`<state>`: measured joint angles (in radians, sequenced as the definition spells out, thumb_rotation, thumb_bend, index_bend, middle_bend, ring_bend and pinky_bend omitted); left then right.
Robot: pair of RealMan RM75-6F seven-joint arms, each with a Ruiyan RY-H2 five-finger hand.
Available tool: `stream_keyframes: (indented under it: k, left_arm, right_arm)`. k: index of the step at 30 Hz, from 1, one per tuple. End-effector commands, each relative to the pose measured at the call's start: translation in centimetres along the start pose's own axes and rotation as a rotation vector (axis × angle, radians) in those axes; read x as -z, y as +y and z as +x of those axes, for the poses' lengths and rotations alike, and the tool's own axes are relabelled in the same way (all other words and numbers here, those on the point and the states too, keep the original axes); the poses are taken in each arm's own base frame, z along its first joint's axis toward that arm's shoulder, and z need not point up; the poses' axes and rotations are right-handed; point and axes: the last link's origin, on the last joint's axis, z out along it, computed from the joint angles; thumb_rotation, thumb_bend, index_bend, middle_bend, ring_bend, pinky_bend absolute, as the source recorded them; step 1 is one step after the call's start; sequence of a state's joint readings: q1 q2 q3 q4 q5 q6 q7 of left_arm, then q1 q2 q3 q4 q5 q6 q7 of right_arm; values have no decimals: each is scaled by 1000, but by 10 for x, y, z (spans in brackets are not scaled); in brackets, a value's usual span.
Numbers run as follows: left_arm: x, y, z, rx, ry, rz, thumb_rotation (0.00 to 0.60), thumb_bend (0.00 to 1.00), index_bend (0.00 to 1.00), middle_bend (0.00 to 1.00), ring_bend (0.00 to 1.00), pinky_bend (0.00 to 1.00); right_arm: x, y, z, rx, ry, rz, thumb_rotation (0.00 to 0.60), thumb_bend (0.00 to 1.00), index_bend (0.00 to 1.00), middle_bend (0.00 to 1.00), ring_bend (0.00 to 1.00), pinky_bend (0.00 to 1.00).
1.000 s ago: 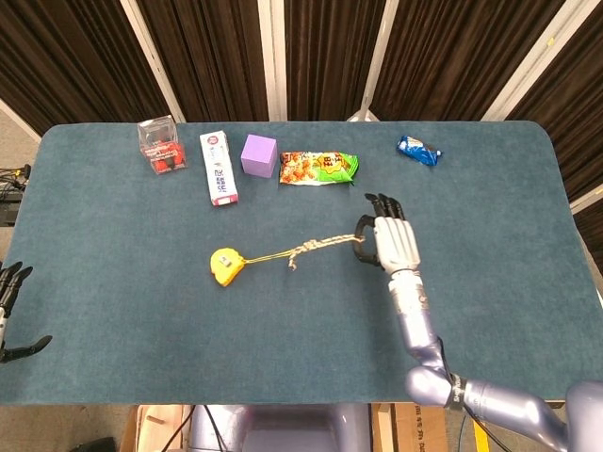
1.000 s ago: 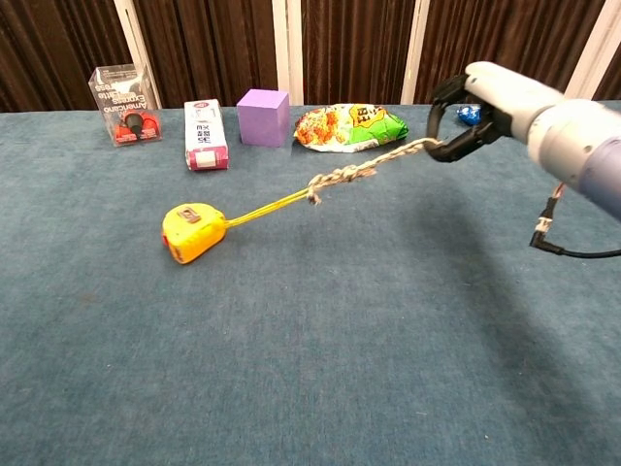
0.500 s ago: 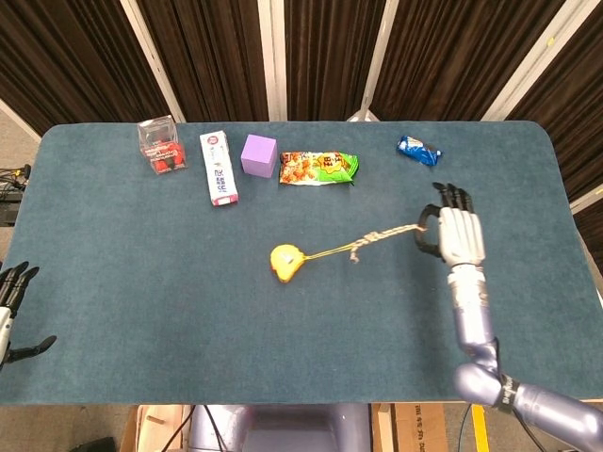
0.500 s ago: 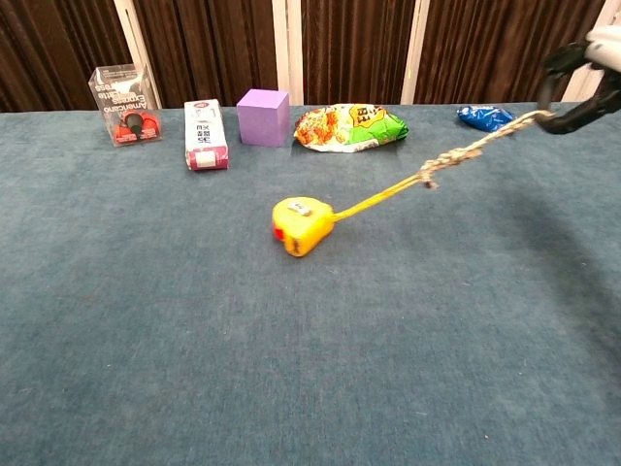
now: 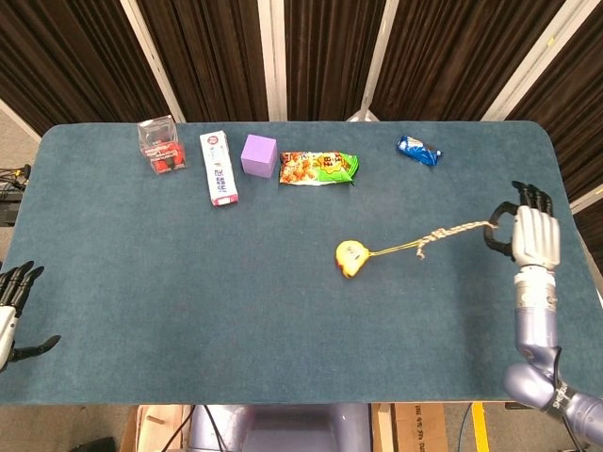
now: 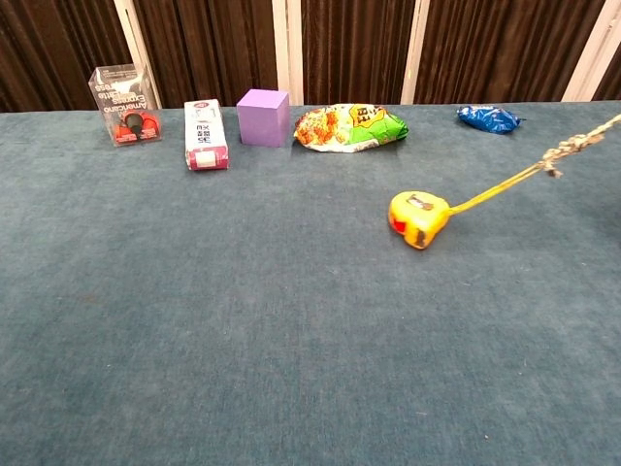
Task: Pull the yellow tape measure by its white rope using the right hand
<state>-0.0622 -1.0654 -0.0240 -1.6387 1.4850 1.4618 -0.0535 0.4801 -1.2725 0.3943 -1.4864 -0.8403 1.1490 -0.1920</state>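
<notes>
The yellow tape measure (image 5: 350,257) (image 6: 418,218) lies on the blue table right of centre. Its yellow tape and the knotted white rope (image 5: 456,231) (image 6: 572,145) run taut up to the right. My right hand (image 5: 529,235) holds the rope's end near the table's right edge in the head view; the chest view shows only the rope leaving the frame at the right. My left hand (image 5: 11,306) hangs off the table's left front corner, fingers spread, holding nothing.
Along the back stand a clear box with red items (image 5: 161,145), a white-and-red carton (image 5: 219,168), a purple cube (image 5: 258,155), a snack bag (image 5: 318,169) and a small blue packet (image 5: 417,151). The table's right edge (image 5: 577,226) is close to my right hand.
My right hand has moved steadily rightwards with the rope, dragging the tape measure from left of centre to right of centre. The right hand has left the chest view.
</notes>
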Motion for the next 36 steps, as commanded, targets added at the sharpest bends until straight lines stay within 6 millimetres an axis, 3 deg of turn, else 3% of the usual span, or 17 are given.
stream_keyframes:
  k: [1,11,14,16,21,23,31,36]
  left_arm:
    - [0,0,0,0,1,-1,600,0,0,0,0,0]
    - [1,1,0,-4,8,-3,600,0,0,0,0,0]
    - [1,1,1,-5,12,-2,600,0,0,0,0,0]
    - [2,2,1,-6,15,-3,600,0,0,0,0,0]
    - [2,1,1,-11,18,-1,600,0,0,0,0,0]
    - [2,1,2,-15,20,0,600,0,0,0,0,0]
    - [4,1,2,-29,26,-5,600,0,0,0,0,0]
    - [4,2,3,-46,37,-17,600,0,0,0,0,0]
  right_arm:
    - [-1,11,5,6,10,-23,600,598,686,142,0,0]
    - [-3,33,18,23,27,-73,600,598,685,142,0,0]
    - [-1,36,18,28,19,-75,600,598,640,142,0,0]
    - [1,37,18,29,15,-77,600,598,526,135,0,0]
    - [5,39,19,51,-3,-81,600,598,65,38,0,0]
    - [8,40,20,56,-5,-80,600,595,7,11,0,0]
    - [29,47,24,39,-26,-78,600,552,0,0,0,0]
    - [66,46,22,7,-62,2,600,312,0,0,0,0]
